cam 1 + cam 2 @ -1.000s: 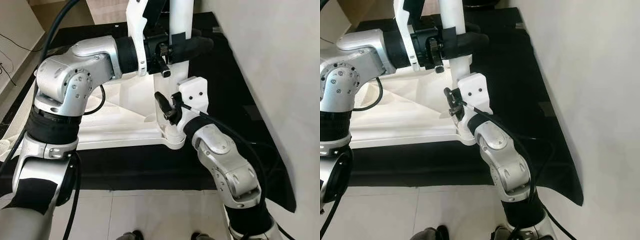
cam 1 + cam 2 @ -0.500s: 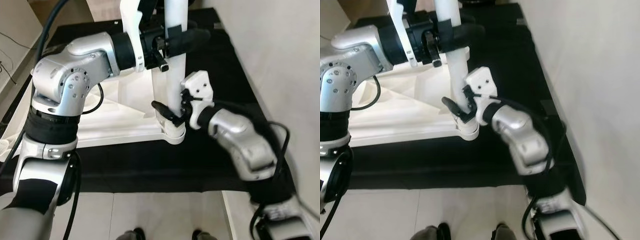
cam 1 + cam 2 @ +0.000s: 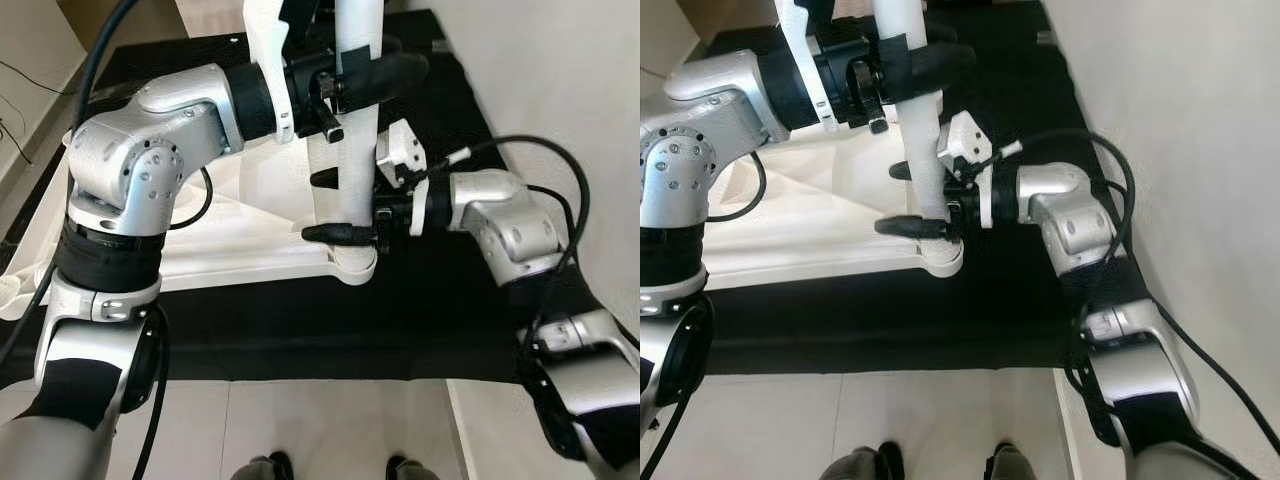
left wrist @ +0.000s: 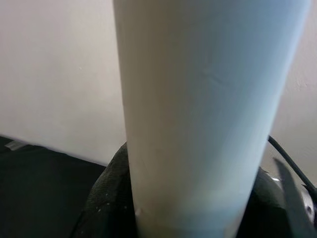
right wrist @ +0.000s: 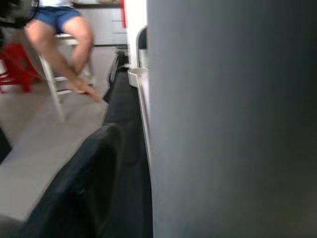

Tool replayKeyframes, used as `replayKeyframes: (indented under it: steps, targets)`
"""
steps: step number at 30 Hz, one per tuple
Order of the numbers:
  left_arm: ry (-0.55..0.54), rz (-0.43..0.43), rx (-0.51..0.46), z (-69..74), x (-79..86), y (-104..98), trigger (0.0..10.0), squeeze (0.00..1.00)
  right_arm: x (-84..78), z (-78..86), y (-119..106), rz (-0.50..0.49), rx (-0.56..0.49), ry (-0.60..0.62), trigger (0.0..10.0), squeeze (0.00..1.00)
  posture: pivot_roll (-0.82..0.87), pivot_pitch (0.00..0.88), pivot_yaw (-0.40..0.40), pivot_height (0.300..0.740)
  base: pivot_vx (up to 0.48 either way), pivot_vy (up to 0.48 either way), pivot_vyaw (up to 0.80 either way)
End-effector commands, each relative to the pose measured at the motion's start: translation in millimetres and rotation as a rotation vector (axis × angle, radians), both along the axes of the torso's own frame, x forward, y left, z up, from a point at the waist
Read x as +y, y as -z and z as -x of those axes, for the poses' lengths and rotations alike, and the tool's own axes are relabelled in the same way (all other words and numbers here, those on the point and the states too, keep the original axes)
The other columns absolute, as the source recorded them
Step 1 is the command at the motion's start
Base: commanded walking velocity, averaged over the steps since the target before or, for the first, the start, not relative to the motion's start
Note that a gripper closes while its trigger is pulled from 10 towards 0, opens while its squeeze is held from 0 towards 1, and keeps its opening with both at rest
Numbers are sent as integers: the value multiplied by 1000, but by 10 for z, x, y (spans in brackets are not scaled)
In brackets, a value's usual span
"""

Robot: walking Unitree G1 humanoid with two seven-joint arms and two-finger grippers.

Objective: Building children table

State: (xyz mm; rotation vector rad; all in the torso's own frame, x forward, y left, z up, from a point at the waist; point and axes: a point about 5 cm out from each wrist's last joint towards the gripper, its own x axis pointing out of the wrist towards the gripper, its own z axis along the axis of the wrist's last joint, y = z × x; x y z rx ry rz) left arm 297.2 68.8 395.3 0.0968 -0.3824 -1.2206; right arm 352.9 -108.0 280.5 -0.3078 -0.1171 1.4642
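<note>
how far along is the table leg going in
The white leg already stands upright in the corner socket of the overturned tabletop. In hand: left gripper clamps it high, right gripper straddles it low. Left: whether it is fully seated cannot be told.
</note>
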Motion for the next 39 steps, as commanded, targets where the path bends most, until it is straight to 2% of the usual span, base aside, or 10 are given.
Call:
replayKeyframes:
  steps: [1,15,16,20,21,23,24,25,28,39]
  targets:
    - [31,-41,24,17,-83,79,0,0,170,24,-2,5,-14,-103,0,0,74,236,71,740,0,0,0]
    - [23,-64,-14,27,-91,72,0,0,174,-32,120,67,-48,-138,0,0,81,232,71,740,0,0,0]
    - [8,-45,-5,16,-84,70,10000,1000,175,-36,119,59,-55,-125,0,0,81,229,70,740,0,0,0]
    - [-62,-7,24,-38,-51,59,10000,1000,160,-73,153,56,-78,-15,0,0,67,231,58,740,0,0,0]
    - [-74,3,20,-48,-34,41,10000,0,159,-79,211,66,-70,78,0,0,59,237,39,740,0,0,0]
    - [-80,9,15,-53,-24,28,10000,0,157,-79,251,74,-66,141,0,0,59,237,39,740,0,0,0]
    - [-100,30,20,-67,15,11,10000,0,233,-90,482,46,-11,519,0,0,62,242,17,740,0,0,0]
    - [-121,42,23,-86,50,-7,10000,0,212,56,715,41,57,742,0,0,71,243,23,740,0,0,0]
    - [-138,56,48,-127,100,1,10000,0,142,260,997,75,121,919,0,0,62,269,50,740,0,0,0]
    - [-140,65,52,-147,40,69,10000,0,125,162,799,-27,130,1004,0,0,20,236,50,740,0,0,0]
